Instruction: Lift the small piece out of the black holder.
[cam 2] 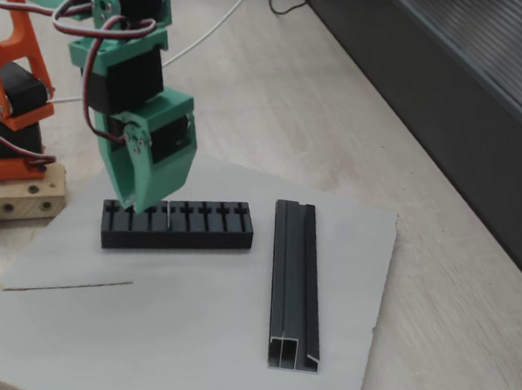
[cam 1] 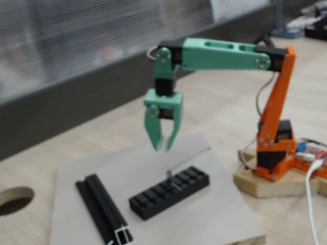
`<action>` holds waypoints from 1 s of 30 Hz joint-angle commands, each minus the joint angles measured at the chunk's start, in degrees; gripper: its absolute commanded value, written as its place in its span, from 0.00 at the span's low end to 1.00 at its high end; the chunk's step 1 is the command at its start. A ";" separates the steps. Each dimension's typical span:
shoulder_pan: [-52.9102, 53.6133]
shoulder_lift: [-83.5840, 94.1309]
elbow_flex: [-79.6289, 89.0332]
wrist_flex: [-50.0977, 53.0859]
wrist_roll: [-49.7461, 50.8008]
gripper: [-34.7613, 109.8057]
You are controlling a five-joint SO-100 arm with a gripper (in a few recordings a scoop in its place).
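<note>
Your jaws [cam 1: 166, 148] hang nearly shut, empty, above the black holder [cam 1: 169, 192] at frame centre — the small piece [cam 1: 169, 174] stands upright in a slot, directly below them. Descend straight down.

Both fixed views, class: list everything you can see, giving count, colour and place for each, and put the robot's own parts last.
black holder: one, black, slotted block near the middle of the board.
small piece: one, grey, standing in a slot of the holder, under the gripper.
channel rail: one, black with silver-edged ends, lying on the board beside the holder, apart from it.
crack: one, dark, in the board near the holder.
board: one, pale grey, on the wooden table.
table hole: one, round, beyond the board's corner.
wooden block: one, pale, under the arm's base.
gripper: one, green, jaws nearly shut, hovering above the holder.
</note>
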 commanded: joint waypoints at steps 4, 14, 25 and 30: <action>0.09 1.76 -0.53 -0.53 -0.44 0.33; -0.09 1.76 0.18 0.26 -0.09 0.33; -0.18 1.85 0.18 0.26 -6.50 0.34; -0.18 1.85 -0.44 -0.35 -23.47 0.34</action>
